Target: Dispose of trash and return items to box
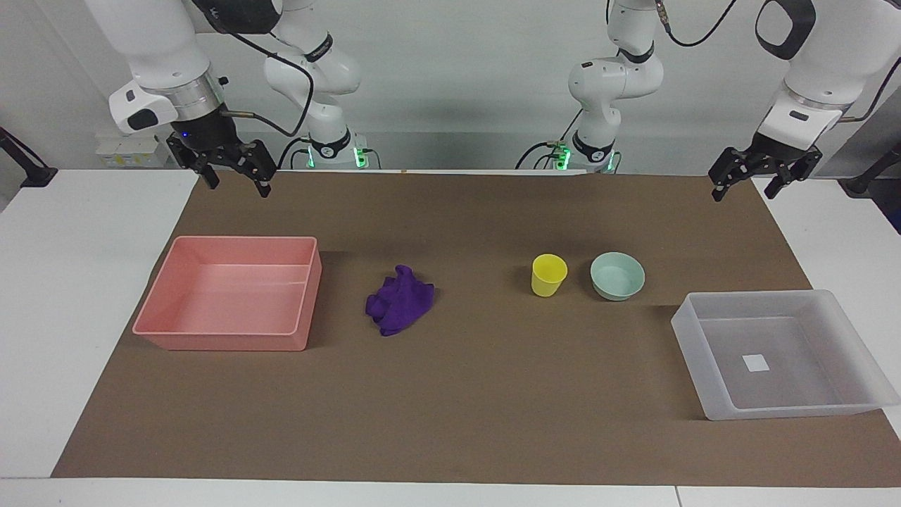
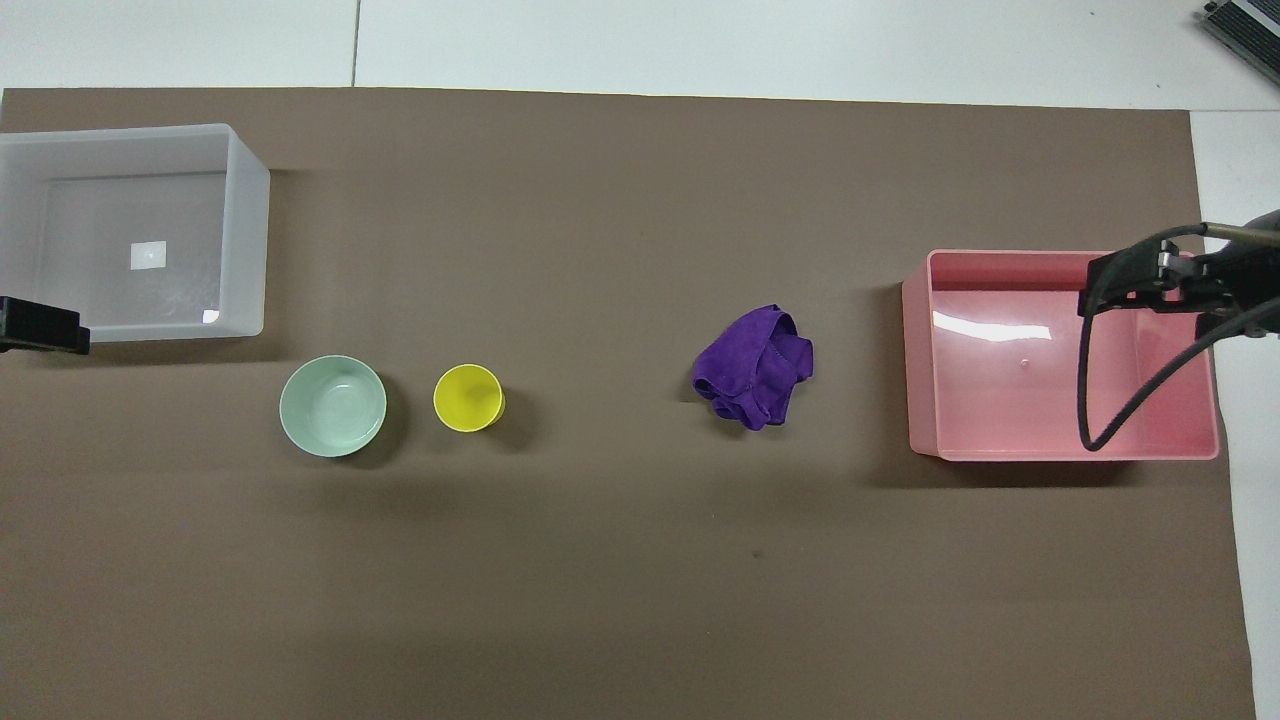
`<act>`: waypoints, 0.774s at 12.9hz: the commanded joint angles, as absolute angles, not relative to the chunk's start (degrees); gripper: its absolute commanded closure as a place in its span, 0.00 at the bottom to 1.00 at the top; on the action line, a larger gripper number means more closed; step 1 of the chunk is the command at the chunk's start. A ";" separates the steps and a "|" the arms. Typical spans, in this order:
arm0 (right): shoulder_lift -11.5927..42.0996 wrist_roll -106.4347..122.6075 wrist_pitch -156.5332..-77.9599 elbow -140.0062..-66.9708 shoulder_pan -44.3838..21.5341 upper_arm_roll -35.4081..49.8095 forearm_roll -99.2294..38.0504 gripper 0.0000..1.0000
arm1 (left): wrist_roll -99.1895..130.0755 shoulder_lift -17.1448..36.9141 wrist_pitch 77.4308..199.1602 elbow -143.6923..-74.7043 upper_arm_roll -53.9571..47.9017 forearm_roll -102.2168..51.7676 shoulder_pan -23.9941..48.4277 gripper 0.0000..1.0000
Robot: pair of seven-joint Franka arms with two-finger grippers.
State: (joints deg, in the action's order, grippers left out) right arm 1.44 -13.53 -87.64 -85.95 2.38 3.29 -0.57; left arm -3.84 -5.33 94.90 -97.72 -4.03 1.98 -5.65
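Observation:
The purple cloth wad (image 1: pixel 400 301) (image 2: pixel 755 367) lies on the brown mat beside the pink bin. The yellow cup (image 1: pixel 548 274) (image 2: pixel 468 398) stands upright beside the mint-green bowl (image 1: pixel 617 276) (image 2: pixel 332 405), which sits toward the left arm's end. The translucent box (image 1: pixel 757 296) (image 2: pixel 245 240), with a white sticker on its floor, is empty at the left arm's end. My right gripper (image 1: pixel 238 184) (image 2: pixel 1150 280) hangs open and empty, high over the mat at the right arm's end. My left gripper (image 1: pixel 745 191) (image 2: pixel 40 327) hangs open and empty, high over the mat's edge at the left arm's end.
An empty pink bin (image 1: pixel 243 240) (image 2: pixel 915 370) stands at the right arm's end of the mat. The brown mat (image 1: pixel 450 408) covers most of the white table (image 1: pixel 70 282). A black cable loops from the right wrist over the pink bin in the overhead view.

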 commanded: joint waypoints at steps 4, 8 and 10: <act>0.88 -12.57 -88.42 -86.92 2.99 3.78 -0.79 0.00 | -3.69 -5.19 94.13 -96.86 -4.13 3.08 -5.45 0.00; 0.88 -12.22 -88.06 -86.92 3.16 3.52 -1.05 0.00 | -4.13 -4.83 93.96 -97.55 -4.22 3.08 -5.27 0.00; 0.88 -12.39 -89.90 -87.10 2.99 3.52 -1.14 0.00 | -3.61 -3.26 92.12 -97.91 -4.22 3.08 -3.44 0.00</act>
